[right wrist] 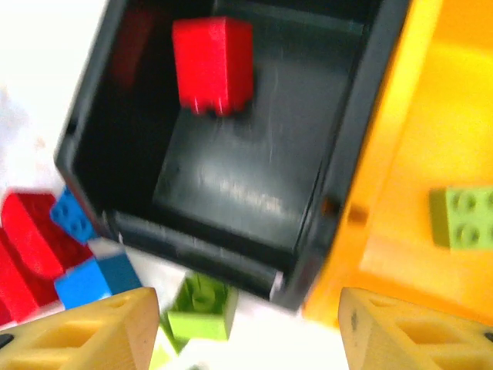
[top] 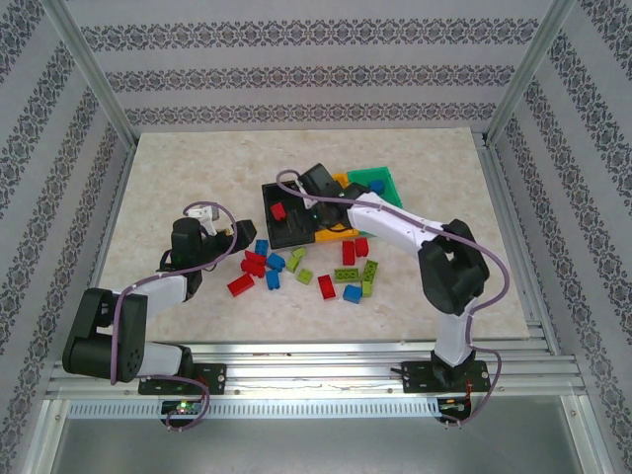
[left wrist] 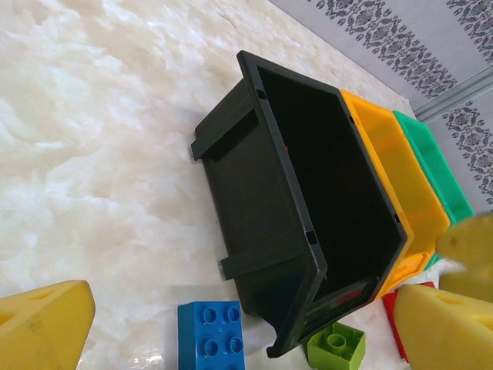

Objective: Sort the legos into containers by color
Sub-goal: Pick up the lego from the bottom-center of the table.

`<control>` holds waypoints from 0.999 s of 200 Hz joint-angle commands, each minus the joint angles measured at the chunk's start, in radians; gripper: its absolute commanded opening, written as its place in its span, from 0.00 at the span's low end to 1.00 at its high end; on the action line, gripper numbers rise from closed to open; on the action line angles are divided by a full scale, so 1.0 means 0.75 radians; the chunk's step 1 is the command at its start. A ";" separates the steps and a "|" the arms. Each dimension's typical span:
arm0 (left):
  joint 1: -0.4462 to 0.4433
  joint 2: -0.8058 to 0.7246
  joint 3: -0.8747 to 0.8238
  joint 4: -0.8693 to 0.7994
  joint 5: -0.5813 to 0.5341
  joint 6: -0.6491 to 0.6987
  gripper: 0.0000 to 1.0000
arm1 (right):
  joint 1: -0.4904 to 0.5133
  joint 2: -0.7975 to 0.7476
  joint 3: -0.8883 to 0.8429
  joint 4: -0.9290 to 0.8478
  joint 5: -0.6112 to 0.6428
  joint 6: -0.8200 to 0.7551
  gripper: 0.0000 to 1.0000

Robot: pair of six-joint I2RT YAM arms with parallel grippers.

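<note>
The right gripper (right wrist: 246,316) hangs above the near wall of the black bin (right wrist: 231,193) with its jaws parted and nothing between them. A red brick (right wrist: 212,62) sits inside that bin ahead of its fingertips, and a lime brick (right wrist: 462,218) lies in the yellow-orange bin (right wrist: 431,116) just beside it. The left gripper (left wrist: 246,316) is spread wide and empty low over the table (left wrist: 92,154). A blue brick (left wrist: 212,335) and a green brick (left wrist: 337,345) lie just ahead of it, with the joined bins beyond them, the green bin (left wrist: 435,166) farthest.
</note>
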 commanded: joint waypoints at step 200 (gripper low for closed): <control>-0.011 -0.003 -0.017 0.020 -0.005 -0.002 1.00 | 0.241 0.099 -0.236 -0.019 -0.043 -0.248 0.44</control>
